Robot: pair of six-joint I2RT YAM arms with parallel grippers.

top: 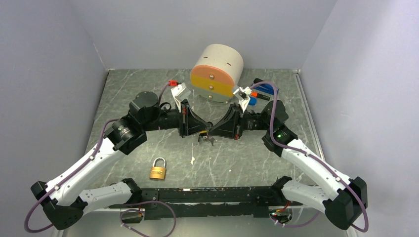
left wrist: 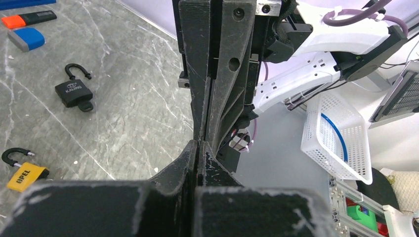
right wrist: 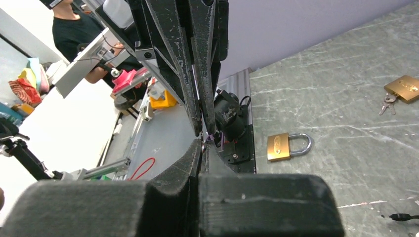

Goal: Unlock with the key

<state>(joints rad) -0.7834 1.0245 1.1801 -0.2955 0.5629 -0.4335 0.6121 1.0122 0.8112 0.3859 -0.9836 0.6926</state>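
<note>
Beneath the spot where the two grippers met tip to tip above the middle of the table (top: 257,163), a small bunch of keys (top: 206,140) hung down, high above the marble-patterned surface. The left gripper (left wrist: 198,148) had its fingers pressed flat together, and the right gripper (right wrist: 201,148) was likewise closed to a hairline. Which of them pinched the bunch could not be told from any view. Nearer the arm bases and to the left, well apart from the keys, a brass padlock (top: 158,170) lay flat with its shackle closed and nothing touching it. Behind the grippers, a pale cylinder (top: 217,69) lay on its side, its orange and yellow face turned toward the arms. The left wrist view showed a black padlock (left wrist: 74,92) with its shackle open and a yellow-tagged padlock (left wrist: 23,175) on the table, with an orange marker (left wrist: 28,19) and a blue block (left wrist: 27,38) farther off. The right wrist view showed a second brass padlock (right wrist: 406,89) with its own keys (right wrist: 388,102) just beside it.
</note>
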